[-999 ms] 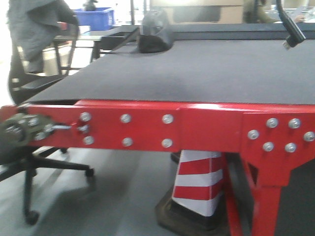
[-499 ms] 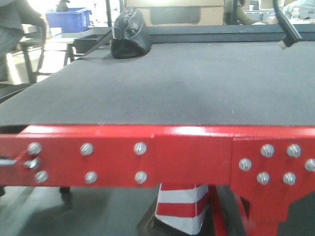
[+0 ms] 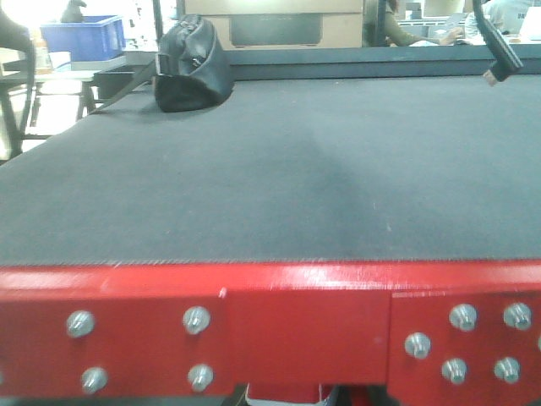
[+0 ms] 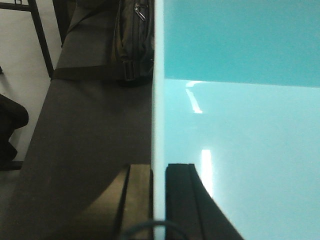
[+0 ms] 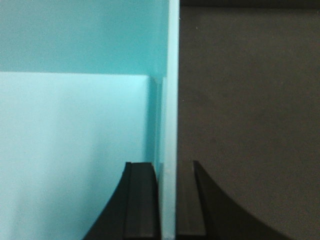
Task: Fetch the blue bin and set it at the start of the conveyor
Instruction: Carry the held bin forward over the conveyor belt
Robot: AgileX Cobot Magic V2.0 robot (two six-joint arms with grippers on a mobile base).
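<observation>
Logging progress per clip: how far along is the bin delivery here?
Done: light turquoise plastic bin fetched. In hand: left end effector and right end effector each clamp a bin wall, dark grey textured belt beneath. Left, seemingly: set down by the red metal frame, release.

One blue bin [image 4: 240, 125], one conveyor start [image 3: 254, 292], one bag [image 3: 190, 63], one crate [image 3: 80, 38].

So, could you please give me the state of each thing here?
Light cyan plastic bin: lidless, visibly empty, held by two walls.
Left gripper: shut on bin wall.
Right gripper: shut on bin wall.
Black fabric bag: lying on belt, far left.
Dark grey textured conveyor belt: bare at its red-framed end.
</observation>
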